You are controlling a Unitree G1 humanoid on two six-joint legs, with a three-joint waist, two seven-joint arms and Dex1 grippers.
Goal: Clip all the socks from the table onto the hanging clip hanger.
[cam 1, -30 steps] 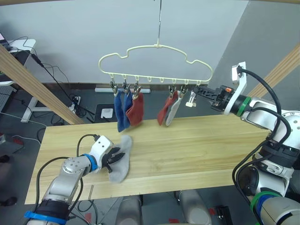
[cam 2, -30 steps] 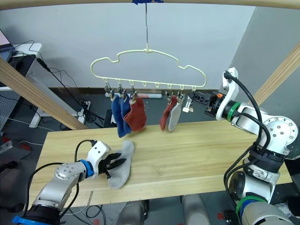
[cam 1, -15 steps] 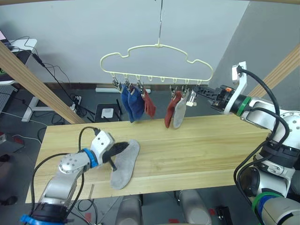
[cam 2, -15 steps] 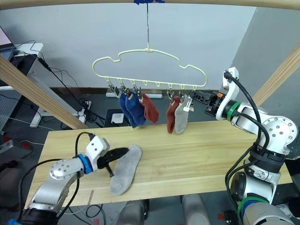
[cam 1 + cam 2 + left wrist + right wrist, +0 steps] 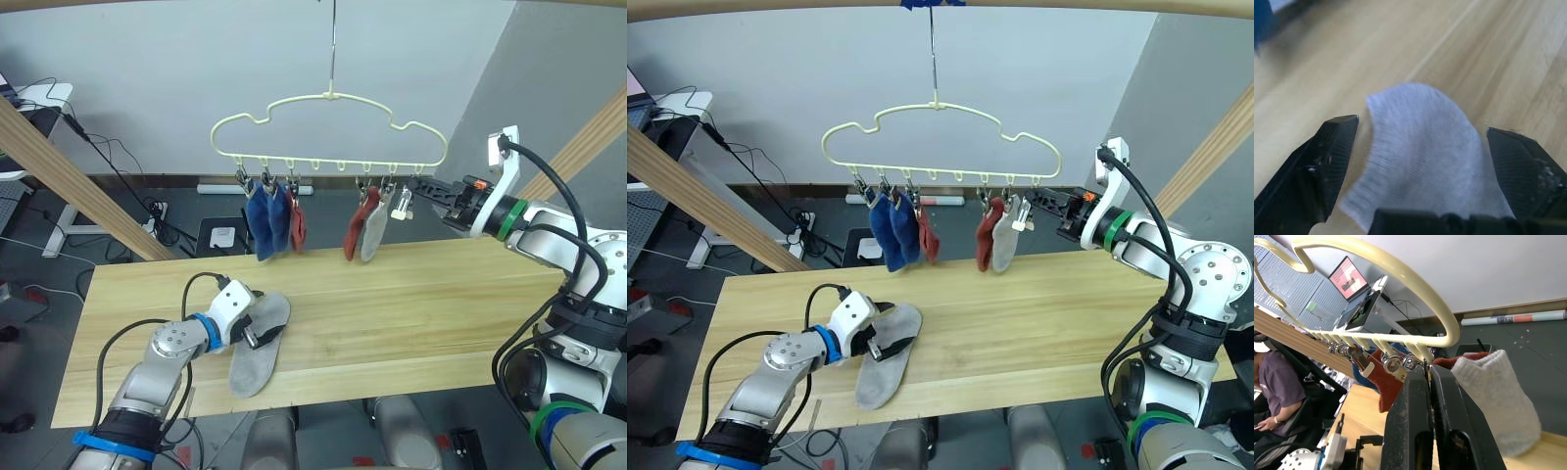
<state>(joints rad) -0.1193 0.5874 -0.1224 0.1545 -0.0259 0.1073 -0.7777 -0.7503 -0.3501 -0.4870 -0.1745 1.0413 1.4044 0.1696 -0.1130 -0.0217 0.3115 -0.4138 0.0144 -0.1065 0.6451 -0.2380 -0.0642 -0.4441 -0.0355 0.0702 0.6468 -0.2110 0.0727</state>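
A light grey sock [image 5: 261, 342] lies flat on the table [image 5: 421, 313] near its front edge. My left gripper [image 5: 257, 329] rests over the sock's upper end, open. In the left wrist view its fingers [image 5: 1327, 161] stand wide apart with the sock [image 5: 1420, 147] lying between them. The pale yellow clip hanger [image 5: 331, 127] hangs above the table's far edge. From its clips hang two blue socks [image 5: 265, 220], a red sock [image 5: 297, 223], another red sock [image 5: 354, 231] and a grey sock [image 5: 373, 227]. My right gripper [image 5: 417, 185] is shut on the hanger's right end by the last clip [image 5: 1426, 374].
Slanted wooden poles cross at the left [image 5: 69, 176] and right [image 5: 588, 147]. Cables and a power strip [image 5: 157, 211] lie on the floor behind the table. A seated person [image 5: 1273, 387] and a laptop [image 5: 1352, 279] appear in the right wrist view.
My left gripper has opened and let go of the grey sock, which now lies flat on the table. The hung socks have swung. The right gripper has stayed put.
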